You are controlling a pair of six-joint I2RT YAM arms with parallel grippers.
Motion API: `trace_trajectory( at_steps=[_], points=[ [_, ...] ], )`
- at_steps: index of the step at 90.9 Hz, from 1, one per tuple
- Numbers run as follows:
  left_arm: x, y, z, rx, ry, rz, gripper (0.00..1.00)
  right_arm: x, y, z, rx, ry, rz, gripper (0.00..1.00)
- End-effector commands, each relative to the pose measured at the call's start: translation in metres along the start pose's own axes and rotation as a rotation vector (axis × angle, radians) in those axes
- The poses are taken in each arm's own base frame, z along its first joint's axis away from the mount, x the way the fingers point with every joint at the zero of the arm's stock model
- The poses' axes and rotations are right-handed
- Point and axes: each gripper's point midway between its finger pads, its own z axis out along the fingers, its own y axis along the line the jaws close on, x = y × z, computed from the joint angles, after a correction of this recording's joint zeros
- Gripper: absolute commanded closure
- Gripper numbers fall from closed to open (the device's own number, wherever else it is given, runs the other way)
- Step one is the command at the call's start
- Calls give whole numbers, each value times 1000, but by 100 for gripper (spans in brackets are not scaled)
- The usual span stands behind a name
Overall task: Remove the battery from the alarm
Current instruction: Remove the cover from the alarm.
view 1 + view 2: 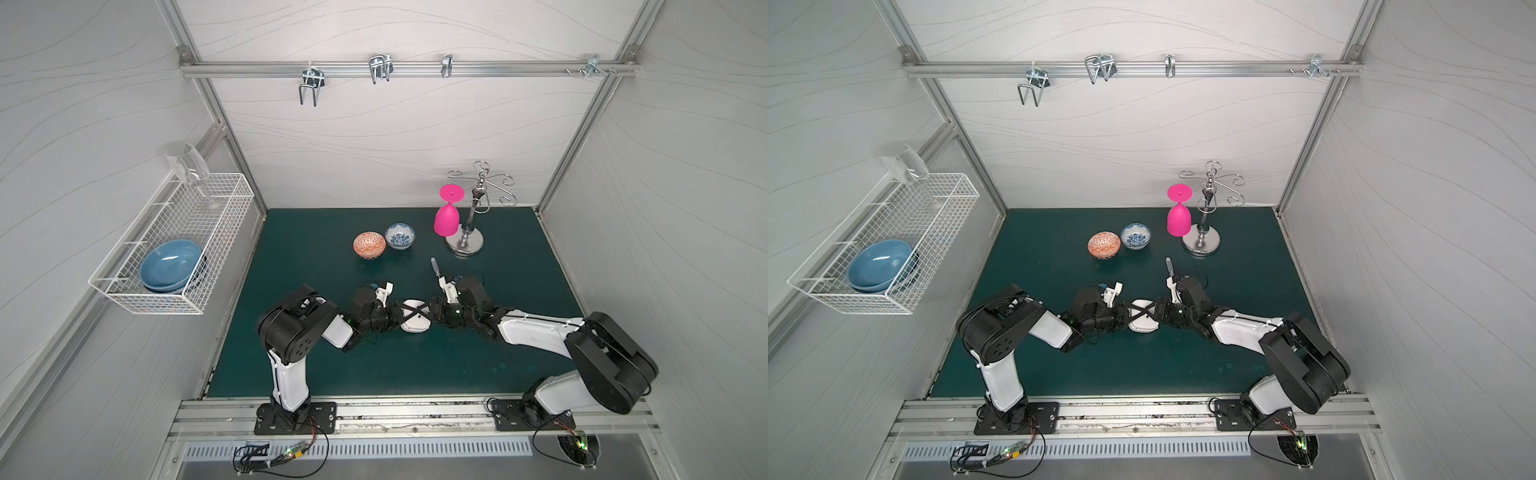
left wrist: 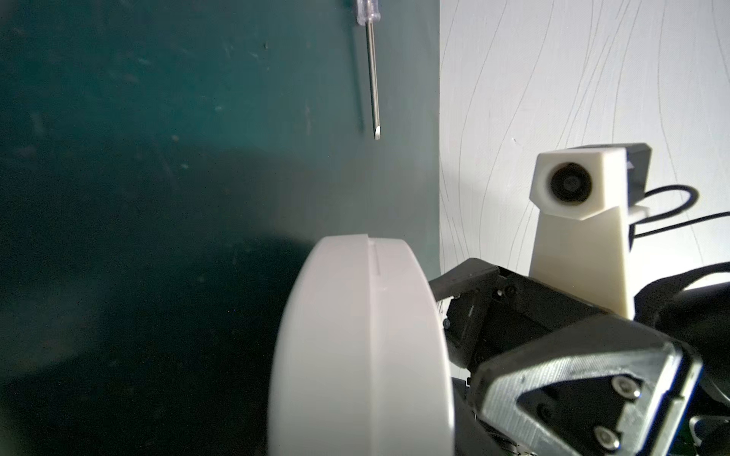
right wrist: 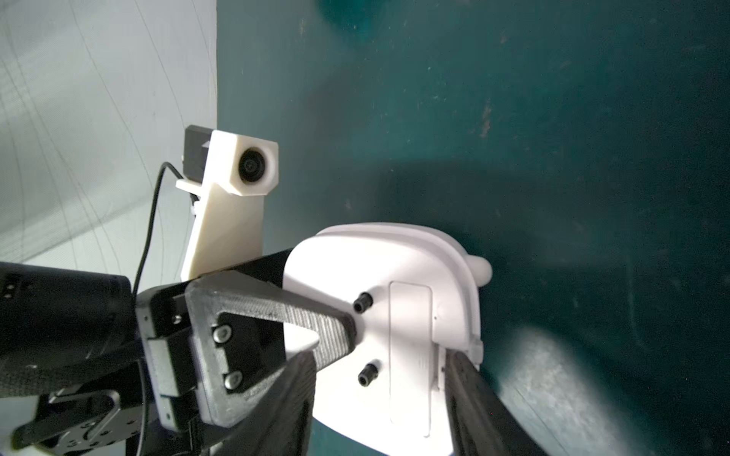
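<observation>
Both arms meet over the middle of the dark green mat (image 1: 332, 374).

Small white rounded-square alarm (image 1: 414, 326) sits between them, plain back turned up. I see it in both top views, with two black fingers crossing over it in an X. I can't tell whether it rests on the mat or hangs clear.

Left gripper (image 1: 405, 313): partly closed and clamped on the alarm. From the right wrist I see its grey ribbed upper finger (image 3: 308, 319) lying flat on the alarm's back, its tip beside two small black knobs (image 3: 362, 303).

Right gripper (image 1: 428, 313): jaws about half apart with the alarm filling the gap. One of its fingers (image 3: 470, 395) sits against the rim by the cover's end, the other overlaps the back. I read it as gripping.

Long rectangular cover (image 3: 411, 355) on the back looks flush and shut. The battery is hidden from me.

Clear-handled screwdriver (image 1: 435, 268) lies on the mat just beyond the right wrist, apart from the alarm. Further back an orange patterned bowl (image 1: 369, 245) and a blue-and-white bowl (image 1: 400, 236) stand side by side. A pink goblet (image 1: 446, 218) hangs upside down at a chrome stand (image 1: 465, 245).
</observation>
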Motion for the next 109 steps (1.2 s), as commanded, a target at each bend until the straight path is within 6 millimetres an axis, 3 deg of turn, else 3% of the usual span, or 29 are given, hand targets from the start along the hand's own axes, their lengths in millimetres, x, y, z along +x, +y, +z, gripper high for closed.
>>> trace_trajectory(
  at_steps=[1, 19, 34, 47, 66, 79, 85, 96, 109],
  points=[
    [2, 5, 2, -38, -13, 41, 85, 10, 70, -4, -268, 97, -48, 44],
    [1, 4, -1, -58, -18, 61, 85, 5, 88, -12, -345, 75, -67, 44],
    [1, 5, -4, -76, -26, 72, 85, 5, 86, -14, -338, 63, -69, 43],
    [0, 6, -6, -87, -30, 76, 81, 7, 54, -15, -198, 53, -45, 42],
    [0, 15, -10, -141, -33, 76, 64, 9, -9, -31, 61, 40, -11, 40],
    [-2, 21, -13, -174, -40, 70, 52, 10, -24, -46, 151, 34, -70, 33],
    [-2, 20, -15, -181, -39, 78, 54, 11, -25, -51, 170, 38, -109, 27],
    [-3, 8, -16, -172, -29, 109, 65, 12, -26, -56, 193, 46, -149, 26],
    [3, -5, -23, -323, -2, 268, 74, 8, -37, -63, 269, 23, -175, 26]
  ],
)
